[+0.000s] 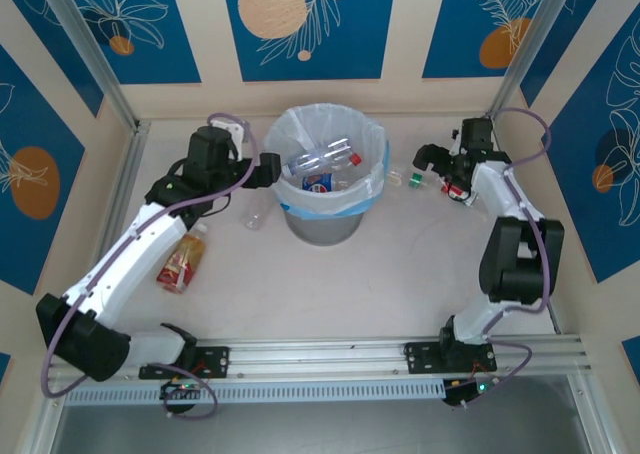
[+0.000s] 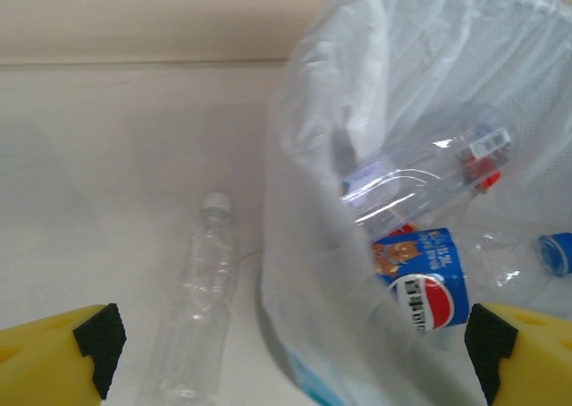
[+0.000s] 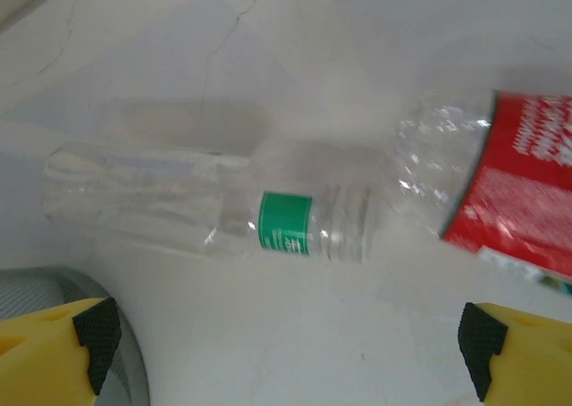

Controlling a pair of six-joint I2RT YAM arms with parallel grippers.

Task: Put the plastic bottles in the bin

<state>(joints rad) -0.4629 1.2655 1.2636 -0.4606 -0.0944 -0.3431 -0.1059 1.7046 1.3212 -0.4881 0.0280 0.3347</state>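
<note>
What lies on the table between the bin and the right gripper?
One clear green-labelled bottle lies on its side there, close beside the bin, just short of the open right gripper; the top view shows it.

I see a grey bin [image 1: 322, 230] (white liner [image 1: 300, 126], blue edge), a green-banded clear bottle [image 3: 214, 214] and a red-labelled bottle [image 3: 523, 187].

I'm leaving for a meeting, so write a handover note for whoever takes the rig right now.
Left gripper: open, beside the bin's left rim.
Right gripper: open, above the green-banded bottle.
Done: at least two bottles lie in the bin.
To do: on the table, a clear bottle and an orange-labelled bottle left of the bin, the green-banded and a red-labelled bottle right of it.
</note>
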